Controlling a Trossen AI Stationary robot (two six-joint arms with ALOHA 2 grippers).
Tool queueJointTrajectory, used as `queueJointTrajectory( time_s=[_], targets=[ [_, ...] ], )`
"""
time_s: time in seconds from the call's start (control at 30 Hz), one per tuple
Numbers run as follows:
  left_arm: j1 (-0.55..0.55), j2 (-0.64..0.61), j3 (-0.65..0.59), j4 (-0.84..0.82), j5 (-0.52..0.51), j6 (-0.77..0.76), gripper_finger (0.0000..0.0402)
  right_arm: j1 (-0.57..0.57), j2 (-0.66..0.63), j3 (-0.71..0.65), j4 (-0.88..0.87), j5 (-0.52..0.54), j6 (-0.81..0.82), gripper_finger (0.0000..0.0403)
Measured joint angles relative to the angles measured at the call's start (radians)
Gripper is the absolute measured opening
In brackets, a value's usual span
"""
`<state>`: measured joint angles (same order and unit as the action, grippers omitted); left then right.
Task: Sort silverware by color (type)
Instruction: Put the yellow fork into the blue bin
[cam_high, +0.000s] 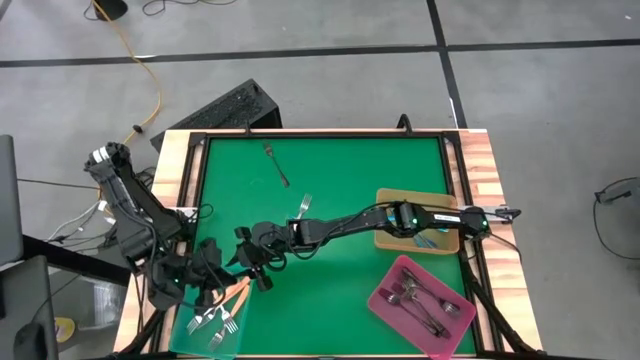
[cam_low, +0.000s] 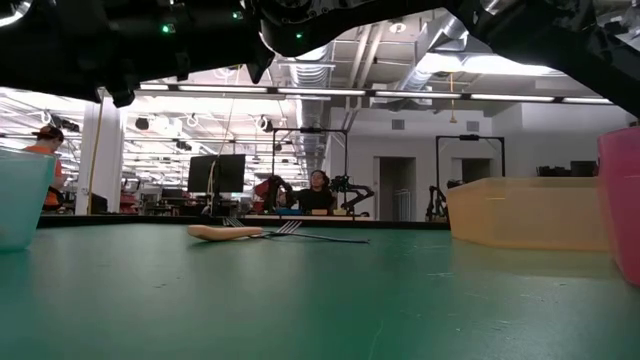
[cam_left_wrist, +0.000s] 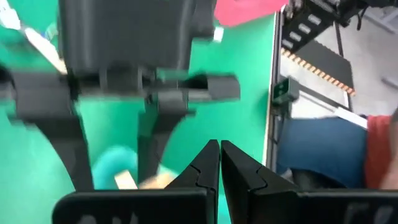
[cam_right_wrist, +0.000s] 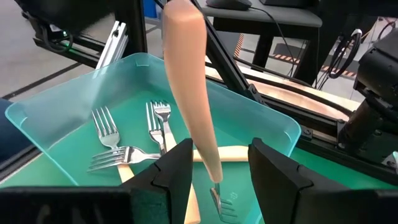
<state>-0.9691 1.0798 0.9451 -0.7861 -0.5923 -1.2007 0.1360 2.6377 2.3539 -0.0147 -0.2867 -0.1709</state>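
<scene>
My right gripper (cam_right_wrist: 221, 152) reaches across the green table to its near left corner, over the teal tray (cam_right_wrist: 74, 106), and is part open around a cream-handled fork (cam_right_wrist: 186, 81). Several cream-handled forks (cam_right_wrist: 134, 146) lie flat on that tray's floor. My left gripper (cam_left_wrist: 219, 165) hangs shut and empty just left of the right one (cam_high: 255, 272). On the bare table lie a cream-handled fork (cam_high: 303, 207) and a dark fork (cam_high: 277, 163). My right gripper does not grip the fork; the two fingers stand apart with a gap around it. The fingers come slanting down from the table's right. The fork stands tilted, handle (cam_right_wrist: 181, 43) up, tines down over the tray.
A tan tray (cam_high: 415, 232) with bluish forks sits under my right arm, and a pink tray (cam_high: 420, 298) with dark forks stands at the near right. A black rail (cam_high: 195, 200) frames the table. A person's clothing (cam_left_wrist: 323, 158) shows beyond the table's edge.
</scene>
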Motion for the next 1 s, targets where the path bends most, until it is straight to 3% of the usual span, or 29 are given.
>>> queueJointTrajectory(
  time_s=[0.4, 0.5, 0.73, 1.0],
  targets=[
    [-0.046, 0.000, 0.000, -0.017, 0.169, -0.236, 0.0000, 0.004, 0.000, 0.000, 0.000, 0.000, -0.049, 0.0175],
    [-0.066, 0.000, 0.011, -0.029, 0.121, -0.228, 0.0000, 0.004, 0.000, 0.000, -0.001, 0.000, -0.051, 0.0175],
    [-0.069, -0.001, 0.135, -0.170, -0.206, -0.088, 0.0000, 0.005, 0.000, 0.000, -0.001, 0.000, -0.051, 0.0175],
    [0.029, 0.002, 0.081, -0.288, -0.128, -0.143, 0.0000, 0.006, 0.000, 0.000, -0.002, 0.000, -0.051, 0.0175]
  ],
)
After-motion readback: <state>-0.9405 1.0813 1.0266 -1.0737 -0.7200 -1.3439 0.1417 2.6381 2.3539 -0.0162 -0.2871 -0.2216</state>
